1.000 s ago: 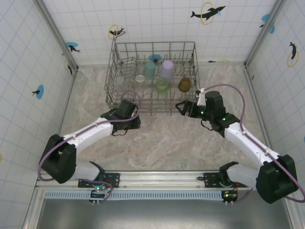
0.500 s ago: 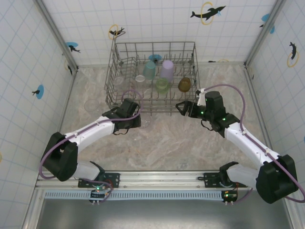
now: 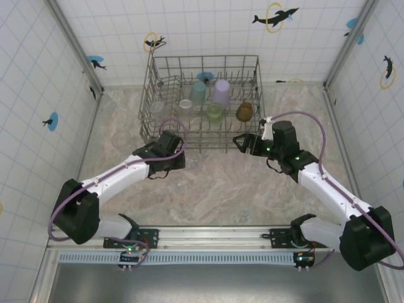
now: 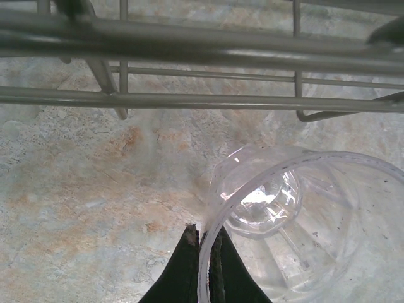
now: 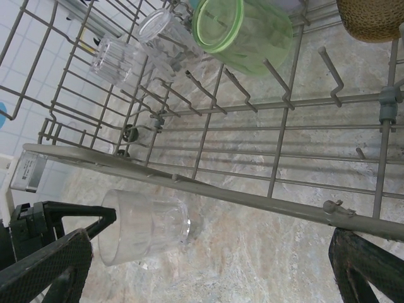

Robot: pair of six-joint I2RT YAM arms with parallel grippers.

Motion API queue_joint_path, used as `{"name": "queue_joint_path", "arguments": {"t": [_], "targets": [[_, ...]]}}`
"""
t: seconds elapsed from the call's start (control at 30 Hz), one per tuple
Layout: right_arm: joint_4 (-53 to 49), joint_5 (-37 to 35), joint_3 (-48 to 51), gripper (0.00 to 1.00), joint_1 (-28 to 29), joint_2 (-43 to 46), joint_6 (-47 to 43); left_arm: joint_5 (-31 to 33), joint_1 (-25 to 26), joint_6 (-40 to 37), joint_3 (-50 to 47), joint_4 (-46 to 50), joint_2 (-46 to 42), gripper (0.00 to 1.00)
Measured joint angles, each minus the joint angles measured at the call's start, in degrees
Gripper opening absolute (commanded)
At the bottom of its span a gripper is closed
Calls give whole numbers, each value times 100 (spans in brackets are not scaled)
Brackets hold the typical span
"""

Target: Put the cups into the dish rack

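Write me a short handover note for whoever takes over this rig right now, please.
Left claw: shut on the rim of a clear cup, just outside the near side of the dish rack.
Right claw: open, empty, by the rack's near right corner.
Done: teal cup, lavender cup, light green cup, amber cup and a racked clear cup are inside.
Left: load the held cup, then the loose clear cup on the table left of the rack.
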State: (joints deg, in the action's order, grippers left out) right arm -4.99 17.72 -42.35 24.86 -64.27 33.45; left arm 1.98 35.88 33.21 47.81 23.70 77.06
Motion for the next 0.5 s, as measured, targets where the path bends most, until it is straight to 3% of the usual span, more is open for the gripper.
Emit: {"name": "queue_joint_path", "arguments": {"t": [0.5], "targets": [[0,-17,0,100,-2,203,17,-334,9,-39,271,264,-481,0]]}}
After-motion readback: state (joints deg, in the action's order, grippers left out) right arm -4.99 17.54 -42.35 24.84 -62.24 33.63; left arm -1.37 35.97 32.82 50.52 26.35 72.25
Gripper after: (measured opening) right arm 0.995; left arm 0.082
